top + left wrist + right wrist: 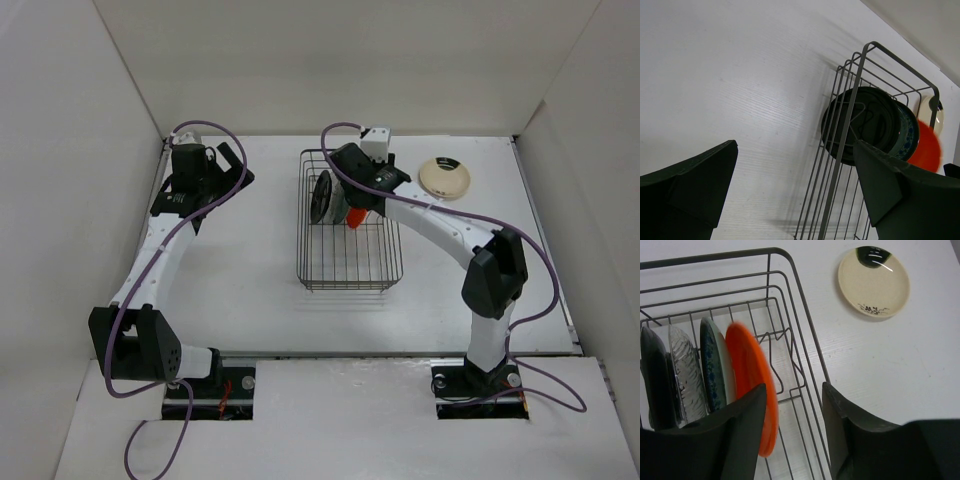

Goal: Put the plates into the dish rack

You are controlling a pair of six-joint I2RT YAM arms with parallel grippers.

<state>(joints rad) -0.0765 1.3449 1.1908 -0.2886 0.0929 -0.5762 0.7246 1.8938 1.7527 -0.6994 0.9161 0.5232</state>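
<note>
- Desk (pixel 250 300): white, walled on three sides; both arm bases are bolted at its near edge.
- Left claw (pixel 795 145): out over bare desk to the left of the rack and well apart from it, with its fingers spread wide and gripping nothing.
- Dish rack (pixel 350 262): a dark wire basket in the middle of the desk, between the two arms.
- Right claw (pixel 794 390): above the far half of the rack, fingers spread. The gap between them opens onto the rack's right wall and the desk beyond.
- Orange plate (pixel 751 385): on edge in the rack, just beside the right claw's left finger (pixel 735 440). Its outline is blurred, so I cannot tell whether they touch.
- Teal plate (pixel 714 365), pale ribbed plate (pixel 686 372), black plate (pixel 655 380): upright in a row to the left of the orange one, close together, with the black one outermost.
- Cream plate (pixel 874 281): lies flat on the desk, outside the rack beyond its far right corner. It has a dark patch on the rim.
</note>
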